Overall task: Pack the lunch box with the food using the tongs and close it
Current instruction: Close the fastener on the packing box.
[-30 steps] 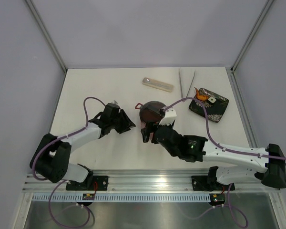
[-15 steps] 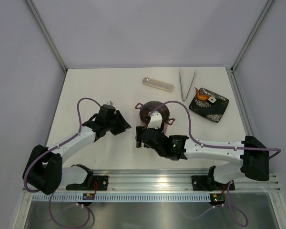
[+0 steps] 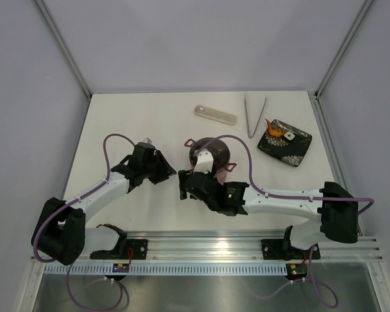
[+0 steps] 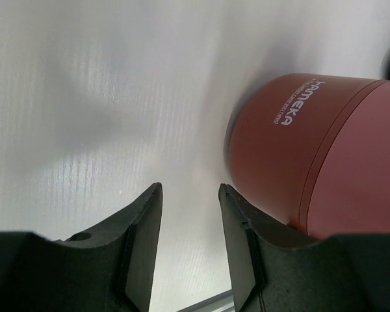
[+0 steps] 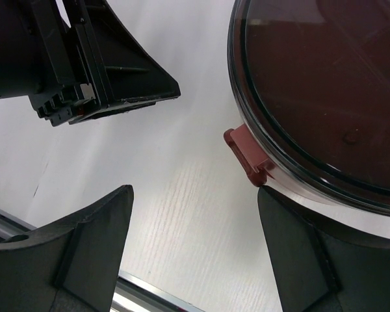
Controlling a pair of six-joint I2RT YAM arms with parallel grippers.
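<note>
The lunch box (image 3: 209,153) is a round maroon pot with its lid on, standing mid-table. In the left wrist view its maroon side (image 4: 318,156) fills the right. In the right wrist view its top (image 5: 325,91) and a red latch (image 5: 248,156) show. My left gripper (image 3: 169,171) (image 4: 190,188) is open just left of it, holding nothing. My right gripper (image 3: 184,187) (image 5: 195,192) is open wide over bare table at the box's near-left, one fingertip (image 5: 273,208) close under the latch. The tongs (image 3: 253,114) lie at the back right. The food (image 3: 273,128) sits on a black tray.
The black patterned tray (image 3: 294,149) lies at the right, near the table edge. A pale beige cutlery case (image 3: 215,114) lies at the back centre. My left gripper's black body (image 5: 104,65) shows close by in the right wrist view. A metal rail runs along the near edge.
My right arm has swung left, bringing its gripper from in front of the lunch box to its near-left side. The left gripper has shifted only slightly.
</note>
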